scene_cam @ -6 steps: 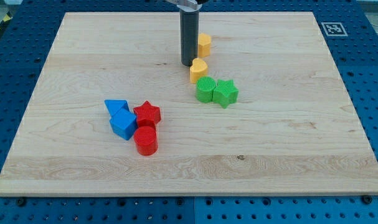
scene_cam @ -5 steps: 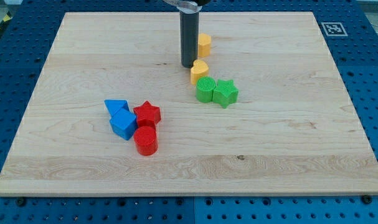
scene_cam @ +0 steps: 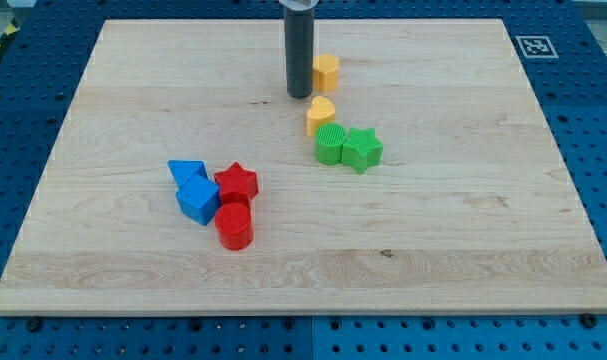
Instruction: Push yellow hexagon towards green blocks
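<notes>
We are parking my tip (scene_cam: 300, 96) just left of the yellow hexagon (scene_cam: 326, 72), near the view's top of the worktop (scene_cam: 133, 100); they are looking close, maybe touching, hard to tell from here. The end effector is only a bare rod, so there is nothing opening, closing or gripping.

The green blocks (scene_cam: 347, 147), a ribbed round one and a star touching each other, are sitting below the hexagon toward the view's bottom, with the yellow heart (scene_cam: 321, 115) lying between and resting against the round green one.

To do this step well, we are judging that the tip needs getting round to the hexagon's top side, then pushing straight down the view, slowly, so the block is not slipping off sideways. The heart will likely be getting shoved along too.

The hexagon is compact, showing no real long axis, flat face up; its heading is not mattering.
</notes>
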Robot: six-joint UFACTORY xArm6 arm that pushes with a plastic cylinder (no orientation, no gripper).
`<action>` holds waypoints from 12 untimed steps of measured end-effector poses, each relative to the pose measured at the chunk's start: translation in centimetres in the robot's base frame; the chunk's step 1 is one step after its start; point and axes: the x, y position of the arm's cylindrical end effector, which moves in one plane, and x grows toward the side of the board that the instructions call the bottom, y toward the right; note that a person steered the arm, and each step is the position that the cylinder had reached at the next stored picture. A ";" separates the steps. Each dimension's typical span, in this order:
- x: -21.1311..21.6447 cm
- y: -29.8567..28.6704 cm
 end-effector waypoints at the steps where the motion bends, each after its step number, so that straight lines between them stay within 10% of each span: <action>1: 0.0 0.0; 12: -5.0 7.5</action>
